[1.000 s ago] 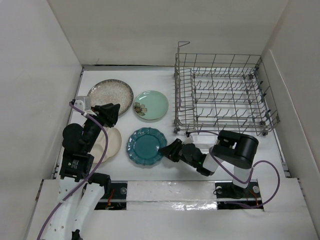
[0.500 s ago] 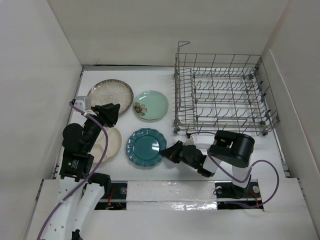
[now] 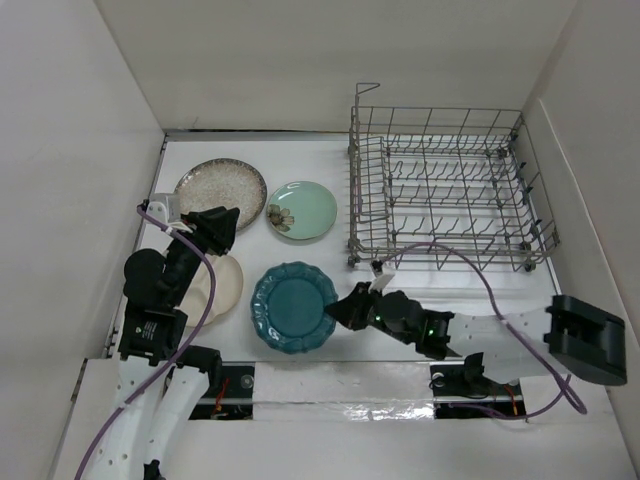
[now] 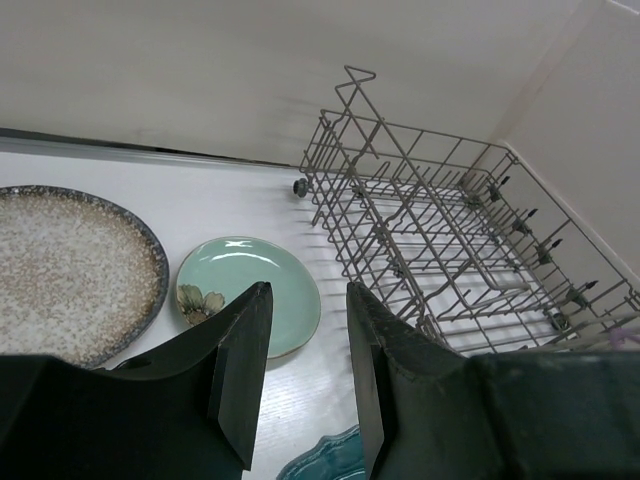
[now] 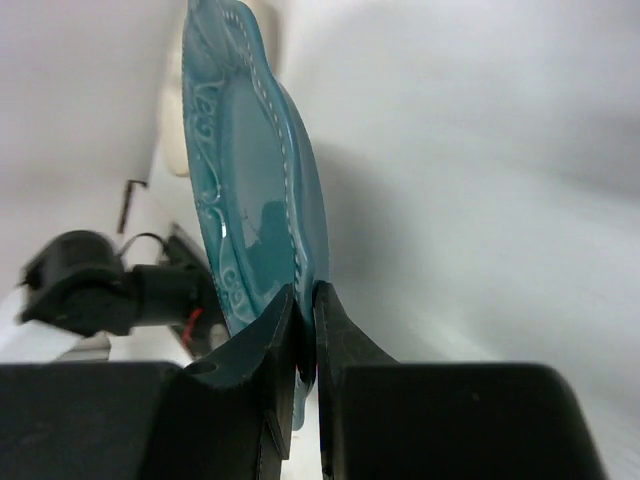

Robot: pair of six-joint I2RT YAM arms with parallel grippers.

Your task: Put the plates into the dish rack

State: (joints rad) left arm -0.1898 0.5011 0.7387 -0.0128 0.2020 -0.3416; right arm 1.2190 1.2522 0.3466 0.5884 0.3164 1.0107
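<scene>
Right arm [image 3: 440,330] stretches low leftward, fingers [image 5: 268,352] pinched nearly together; left arm [image 3: 160,285] bent upright, fingers [image 4: 240,370] parted.

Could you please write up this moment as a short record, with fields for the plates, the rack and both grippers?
right gripper: shut on the rim of the dark teal scalloped plate
left gripper: open, holding nothing, above the cream plate
pale mint green flowered plate: flat on the table, just left of the rack
speckled beige brown-rimmed plate: flat at the far left
grey wire dish rack: far right, no plates in it
plates loaded: none of four
</scene>
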